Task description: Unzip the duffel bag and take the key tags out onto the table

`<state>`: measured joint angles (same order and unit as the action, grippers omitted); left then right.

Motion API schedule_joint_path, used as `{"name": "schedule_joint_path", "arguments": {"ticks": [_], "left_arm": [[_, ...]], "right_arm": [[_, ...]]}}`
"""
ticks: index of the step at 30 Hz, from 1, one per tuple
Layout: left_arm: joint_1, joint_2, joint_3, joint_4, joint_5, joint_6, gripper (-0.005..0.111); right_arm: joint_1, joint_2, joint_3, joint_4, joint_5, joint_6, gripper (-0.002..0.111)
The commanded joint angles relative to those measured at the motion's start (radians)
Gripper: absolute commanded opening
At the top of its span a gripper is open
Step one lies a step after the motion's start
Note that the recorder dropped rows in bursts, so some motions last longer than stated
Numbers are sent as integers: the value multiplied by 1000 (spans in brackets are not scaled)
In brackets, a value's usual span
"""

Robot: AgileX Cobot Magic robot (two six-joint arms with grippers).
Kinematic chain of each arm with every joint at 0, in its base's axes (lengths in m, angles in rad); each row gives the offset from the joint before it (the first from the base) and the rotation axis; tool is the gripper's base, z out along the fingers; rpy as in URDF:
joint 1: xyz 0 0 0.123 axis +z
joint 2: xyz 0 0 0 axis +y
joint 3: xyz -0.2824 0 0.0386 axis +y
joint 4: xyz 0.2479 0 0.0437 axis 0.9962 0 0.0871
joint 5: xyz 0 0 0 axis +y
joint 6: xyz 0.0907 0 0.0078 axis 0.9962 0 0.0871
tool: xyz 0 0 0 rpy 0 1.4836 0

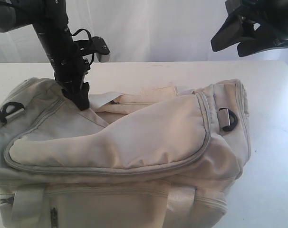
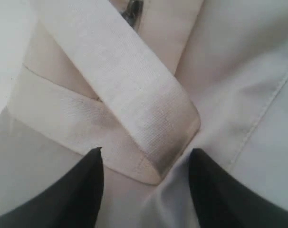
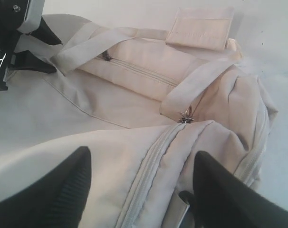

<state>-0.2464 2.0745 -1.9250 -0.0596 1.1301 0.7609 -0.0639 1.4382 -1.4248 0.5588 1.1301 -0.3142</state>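
The cream-beige duffel bag [image 1: 134, 137] lies on the white table [image 1: 272, 142], and its U-shaped zip flap [image 1: 115, 137] looks zipped shut. The key tags are hidden. My left gripper [image 1: 81, 100] is down on the bag's top at the back left. It is open, with its fingers [image 2: 82, 194] either side of a folded pale webbing strap [image 2: 134, 95] and nothing clamped. My right gripper [image 1: 248, 35] hangs open high above the bag's right end. From there it looks down on the zip line [image 3: 151, 166] and a small metal zip pull [image 3: 184, 115].
Black D-rings sit at the left end [image 1: 11, 110] and the right end [image 1: 228, 118] of the bag. A strap handle pad [image 3: 201, 27] lies on the bag's far side. A pale curtain [image 1: 158, 28] stands behind the table. Bare tabletop shows right of the bag.
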Motion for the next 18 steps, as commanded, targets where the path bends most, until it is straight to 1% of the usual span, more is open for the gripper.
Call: {"name": "schedule_joint_path", "arguments": {"ticks": [1,5,10,16,18], "left_arm": [[-5,-4,-6,-44,91,0,58],[-5,-4,-6,-44,91,-61,57],[-5,-4,-6,-44,91,-95,57],[-5,-42,-4,-52,91,-103,57],[-5,-62,23,-52,91,-103,57]], "right_arm": [[-6,-3,2,-2,-14,-4,58],[-6,-3,2,-2,-14,-4,58],[-6,-3,2,-2,-14,-4,58],[-6,-3,2,-2,-19,-4,58],[-6,-3,2,-2,-19,-4,58]]}}
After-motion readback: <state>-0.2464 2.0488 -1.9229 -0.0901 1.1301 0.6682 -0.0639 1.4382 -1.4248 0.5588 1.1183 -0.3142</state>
